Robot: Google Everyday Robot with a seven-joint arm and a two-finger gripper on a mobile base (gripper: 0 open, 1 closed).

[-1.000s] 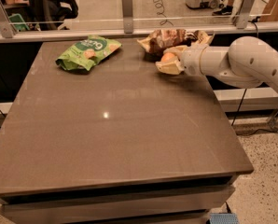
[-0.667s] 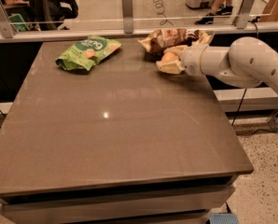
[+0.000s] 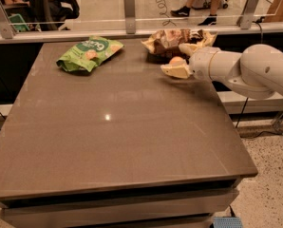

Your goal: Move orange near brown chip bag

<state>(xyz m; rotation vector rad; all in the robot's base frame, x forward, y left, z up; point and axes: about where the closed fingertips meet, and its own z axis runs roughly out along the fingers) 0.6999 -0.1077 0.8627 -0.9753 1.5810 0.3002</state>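
Note:
The orange [image 3: 176, 60] sits between the two pale fingers of my gripper [image 3: 181, 61], just in front of the brown chip bag [image 3: 172, 39] at the table's far right edge. The gripper reaches in from the right on a white arm [image 3: 255, 70]. One finger [image 3: 189, 48] is above the orange and the other finger [image 3: 175, 71] is under it, and they are closing on the fruit. The orange sits on the table top, almost touching the bag's front edge. The bag lies wrinkled, with pale yellow-tan ends.
A bright green snack bag [image 3: 89, 52] lies at the far left of the grey table [image 3: 117, 137]. A low glass barrier with metal posts [image 3: 129, 4] runs along the far edge. The table's right edge drops to a speckled floor [image 3: 269, 175].

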